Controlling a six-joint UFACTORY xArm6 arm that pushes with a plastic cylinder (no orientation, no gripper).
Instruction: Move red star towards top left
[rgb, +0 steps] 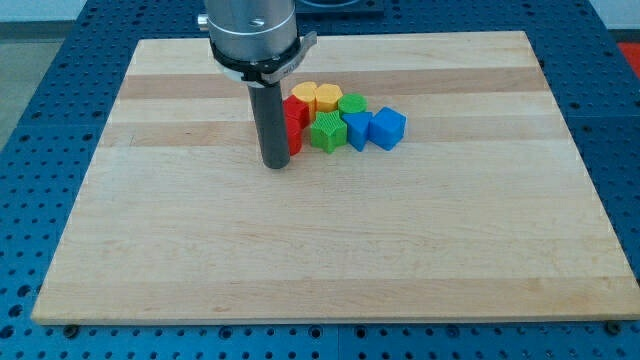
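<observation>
The red star (295, 133) sits near the board's top middle, partly hidden behind my rod. My tip (275, 163) rests on the board right at a second red block's left side, touching or nearly touching it. This second red block (297, 107) sits just below the star. The blocks form one tight cluster to the right of my tip.
In the cluster are two yellow blocks (316, 96), a green star (326, 131), a green block (352, 104), a blue block (357, 129) and a blue cube (387, 128). The wooden board (320, 250) lies on a blue perforated table.
</observation>
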